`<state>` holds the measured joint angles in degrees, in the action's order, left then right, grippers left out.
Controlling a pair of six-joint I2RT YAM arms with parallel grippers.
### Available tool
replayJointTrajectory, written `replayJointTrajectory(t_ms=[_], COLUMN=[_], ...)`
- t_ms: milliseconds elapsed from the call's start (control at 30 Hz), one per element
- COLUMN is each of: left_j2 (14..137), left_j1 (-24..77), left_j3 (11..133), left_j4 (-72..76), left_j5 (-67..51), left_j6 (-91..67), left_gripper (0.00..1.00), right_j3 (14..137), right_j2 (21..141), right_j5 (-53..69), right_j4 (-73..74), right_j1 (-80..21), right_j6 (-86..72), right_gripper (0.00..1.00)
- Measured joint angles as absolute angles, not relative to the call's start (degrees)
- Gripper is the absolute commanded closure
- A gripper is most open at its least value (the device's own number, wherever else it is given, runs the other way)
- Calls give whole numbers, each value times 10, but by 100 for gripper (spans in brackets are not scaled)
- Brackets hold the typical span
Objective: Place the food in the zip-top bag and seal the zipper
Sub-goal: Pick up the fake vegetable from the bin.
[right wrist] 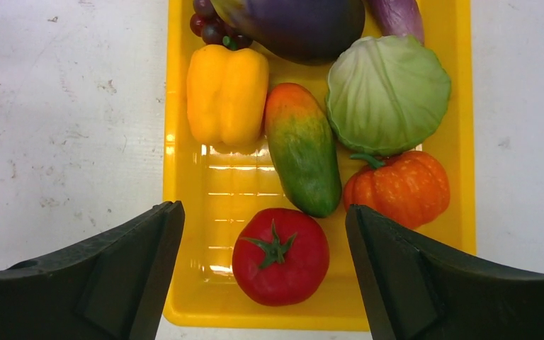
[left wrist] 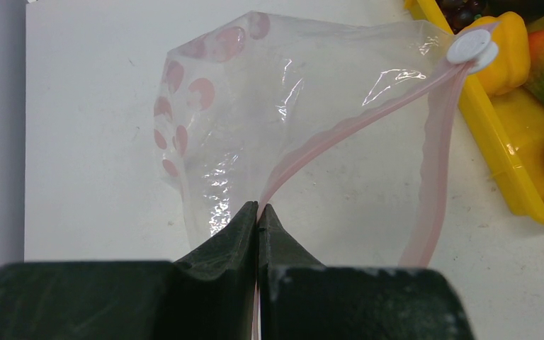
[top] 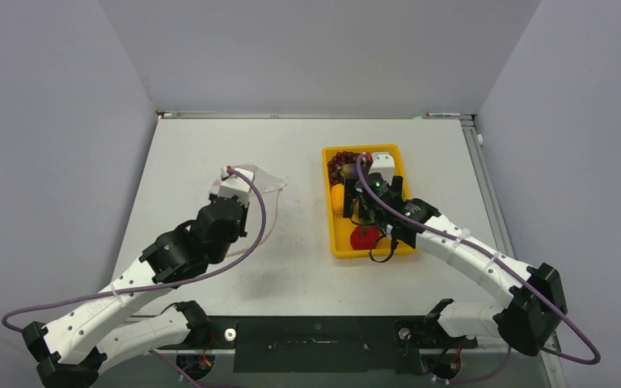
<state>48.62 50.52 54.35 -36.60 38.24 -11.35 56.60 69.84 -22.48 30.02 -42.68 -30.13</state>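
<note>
Left jaws are pinching the zipper [left wrist: 340,131]; right jaws, spread, are hovering over a round tomato [right wrist: 280,256] that might roll.

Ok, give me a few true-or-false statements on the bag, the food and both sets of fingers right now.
1. The left fingers are shut on the zipper of the zip-top bag. True.
2. The tomato is inside the bag. False: it lies in the yellow tray, and the bag looks empty.
3. The right fingers stand open above the tray. True.
4. The zipper is sealed. False: its two strips are apart and the mouth gapes open.
</note>
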Motion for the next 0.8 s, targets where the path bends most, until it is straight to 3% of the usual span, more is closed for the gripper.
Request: replayJointTrajectory(t_ms=[800], left_j2=[486], left_j1=[505], left_j3=[543], left_j4=[-366], left_j5=[381], left_j6=[-113], left_gripper=[100], right_j3=[628], right_j2=[917], right_j5=[-145], right_j4=[173], right_j1=[-362], right_j6=[-300], right_gripper=[17])
